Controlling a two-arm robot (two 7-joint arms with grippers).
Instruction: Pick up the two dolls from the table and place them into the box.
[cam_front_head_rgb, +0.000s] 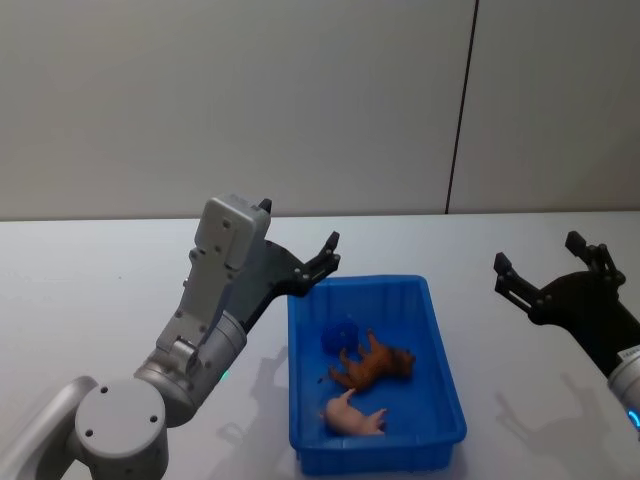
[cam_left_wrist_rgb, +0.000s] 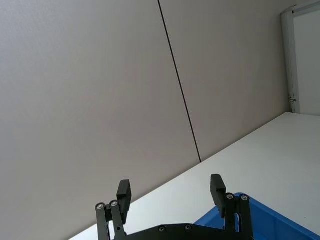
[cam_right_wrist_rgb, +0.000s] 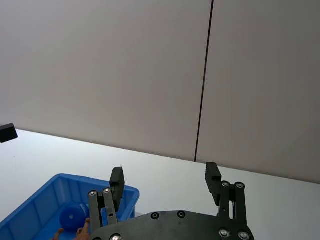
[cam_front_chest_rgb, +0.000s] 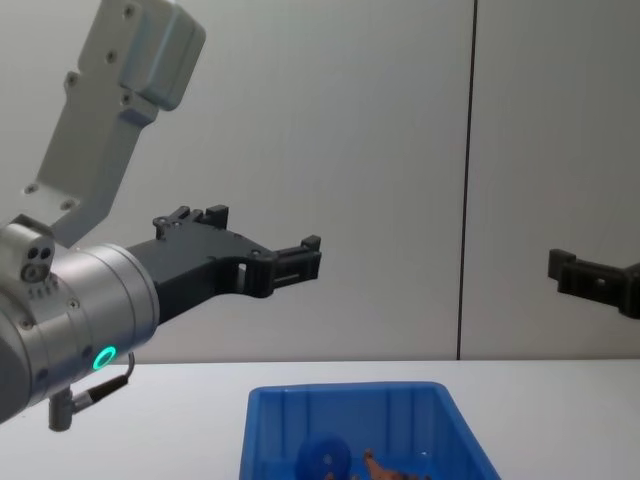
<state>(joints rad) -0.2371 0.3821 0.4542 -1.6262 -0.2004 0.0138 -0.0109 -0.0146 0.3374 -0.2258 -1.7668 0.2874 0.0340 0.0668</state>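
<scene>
- I read this as the end of the job, not the middle; the box holds all the toys I can find, and I see none on the bare table around it.
- Inside the box, the brown animal doll lies on its side about the middle of the floor; the pink pig doll lies just beside it toward the near wall, close enough that I cannot say whether they touch; a blue round figure sits against the far left corner.
- My judgement is that placing is done; the next move calls for little more than drawing both arms back to rest, keeping them high so nothing clips the box rim.
- The left gripper is raised well off the table, hovering at the far left corner of the box; its forearm climbs steeply from the shoulder and the wrist points forward toward the wall; the fingers stand spread with nothing between them, plain in the left wrist view.
- The right gripper hangs out to the right, well apart from the box, also lifted and aimed toward the wall; its fingers are likewise parted and empty.
- From the chest view both grippers sit high above the box, left and right; neither touches anything.
</scene>
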